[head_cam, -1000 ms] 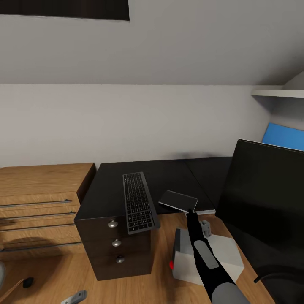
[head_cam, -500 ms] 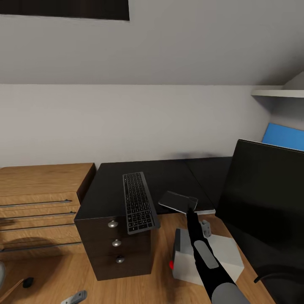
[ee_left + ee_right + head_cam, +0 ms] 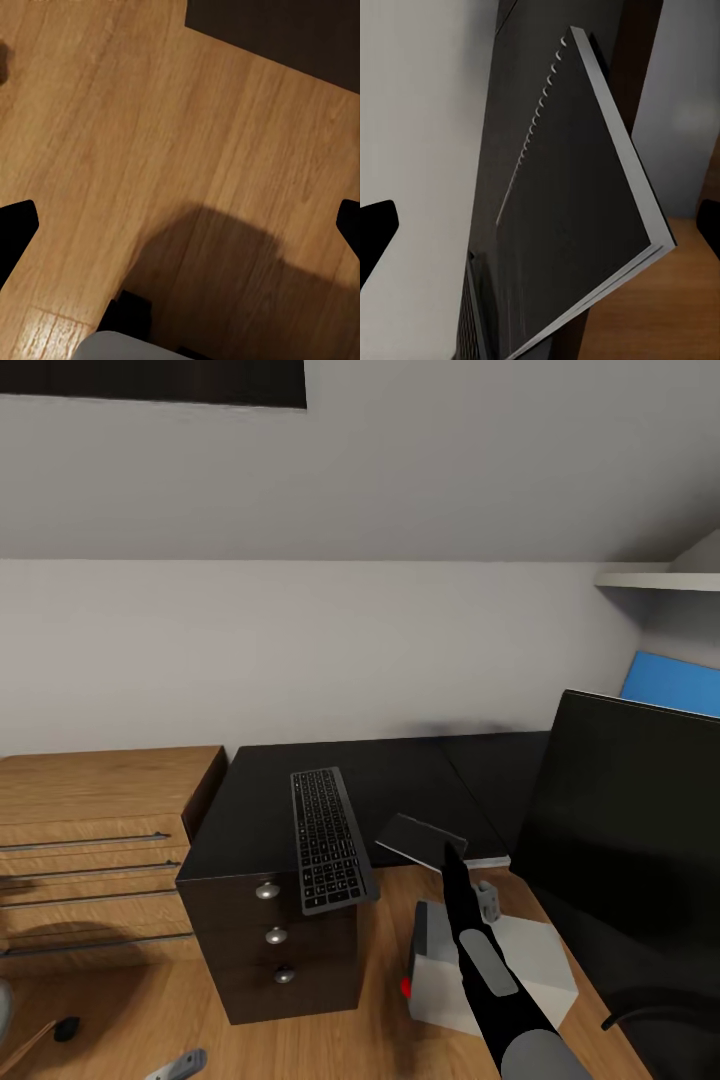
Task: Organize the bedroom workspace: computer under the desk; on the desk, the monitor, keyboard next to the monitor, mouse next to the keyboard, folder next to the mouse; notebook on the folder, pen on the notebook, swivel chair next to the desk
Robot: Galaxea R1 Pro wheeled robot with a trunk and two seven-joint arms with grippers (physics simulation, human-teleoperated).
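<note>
Your notebook (image 3: 418, 837), dark cover w/ spiral edge (image 3: 577, 202), lies tilted over the black top near its right front corner, just right of the keyboard (image 3: 329, 838), which overhangs the front edge of the dark drawer unit (image 3: 270, 950). Right gripper (image 3: 452, 855) sits at the notebook's near-right corner; can't tell if it's gripping or spread. Left gripper (image 3: 180, 225) is spread wide over bare wood floor (image 3: 150, 135). Computer (image 3: 500, 970) stands on the floor below your right arm, monitor (image 3: 630, 830) at right.

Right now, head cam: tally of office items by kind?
keyboard: 1
monitor: 1
computer: 1
notebook: 1
dark drawer unit: 1
light-wood drawer chest: 1
Total: 6
</note>
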